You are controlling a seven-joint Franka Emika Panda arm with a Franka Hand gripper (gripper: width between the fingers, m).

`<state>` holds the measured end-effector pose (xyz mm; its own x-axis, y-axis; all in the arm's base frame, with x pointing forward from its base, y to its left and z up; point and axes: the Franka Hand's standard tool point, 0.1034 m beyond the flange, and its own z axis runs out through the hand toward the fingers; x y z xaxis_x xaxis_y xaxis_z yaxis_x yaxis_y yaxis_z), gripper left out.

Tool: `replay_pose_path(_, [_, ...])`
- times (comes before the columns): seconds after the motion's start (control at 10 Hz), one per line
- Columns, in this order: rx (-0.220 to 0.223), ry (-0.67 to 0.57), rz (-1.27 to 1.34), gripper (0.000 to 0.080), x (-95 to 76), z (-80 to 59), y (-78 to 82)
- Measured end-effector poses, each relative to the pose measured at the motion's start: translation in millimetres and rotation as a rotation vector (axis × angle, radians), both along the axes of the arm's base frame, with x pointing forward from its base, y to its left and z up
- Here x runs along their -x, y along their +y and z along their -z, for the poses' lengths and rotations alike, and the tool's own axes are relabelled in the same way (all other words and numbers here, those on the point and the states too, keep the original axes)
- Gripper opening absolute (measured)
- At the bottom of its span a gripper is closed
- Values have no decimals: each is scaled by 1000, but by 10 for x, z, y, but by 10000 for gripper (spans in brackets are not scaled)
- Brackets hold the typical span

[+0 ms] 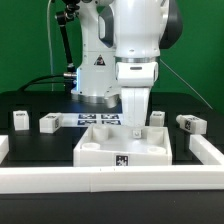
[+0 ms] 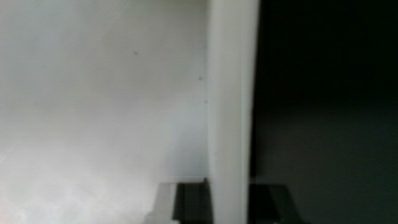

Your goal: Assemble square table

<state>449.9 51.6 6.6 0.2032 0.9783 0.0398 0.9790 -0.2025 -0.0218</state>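
Observation:
The square tabletop (image 1: 105,150) is a large white slab with a raised rim and a black-white tag on its front face. It lies on the black table. My gripper (image 1: 136,126) points straight down at the slab's far rim. In the wrist view the white slab (image 2: 98,100) fills one side and its raised rim (image 2: 231,90) runs between my two dark fingers (image 2: 191,205). The gripper (image 2: 231,198) is shut on that rim. Several small white tagged legs lie apart on the table: two (image 1: 19,120) (image 1: 49,122) at the exterior view's left, two (image 1: 157,117) (image 1: 190,123) at its right.
The marker board (image 1: 92,118) lies flat behind the slab, near the robot base (image 1: 95,85). A long white rail (image 1: 110,180) borders the black surface at the front, with side pieces (image 1: 208,150) at the exterior view's right and left.

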Motion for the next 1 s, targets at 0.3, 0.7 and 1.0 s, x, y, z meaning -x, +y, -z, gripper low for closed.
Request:
replay_pose_path(0.3, [-7,-15,-80,57,-216,2,80])
replay_pose_path(0.7, [-15,-23,-140,57,-304,1,331])
replay_pose_path(1.0, [-10,-12,-106,57,-325,-1,357])
